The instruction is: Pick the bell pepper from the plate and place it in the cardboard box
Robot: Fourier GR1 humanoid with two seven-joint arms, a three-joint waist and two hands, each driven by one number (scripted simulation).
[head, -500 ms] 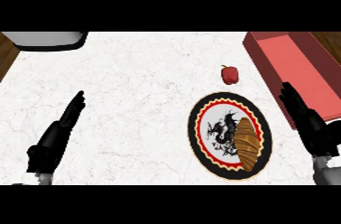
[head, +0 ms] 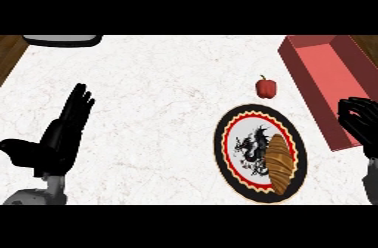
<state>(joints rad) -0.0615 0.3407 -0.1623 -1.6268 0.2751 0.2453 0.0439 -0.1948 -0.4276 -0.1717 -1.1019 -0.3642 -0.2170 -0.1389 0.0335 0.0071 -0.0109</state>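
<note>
A small red bell pepper stands on the white marble counter, just beyond the far rim of the plate and not on it. The plate is round, black-rimmed with a red ring and a dragon design, and carries a croissant. The red open box lies at the right, close to the pepper. My right hand is at the right edge, over the box's near corner, fingers slightly bent and holding nothing. At the left, my left hand rests open with its fingers up.
A light grey, dark-rimmed object sits at the counter's far left edge. Brown wood shows past the counter's top corners. White marble counter stretches between the left hand and the plate.
My right hand has drawn back to the right, away from the pepper and plate. The left hand has turned so it shows broader. The pepper stays on the counter.
</note>
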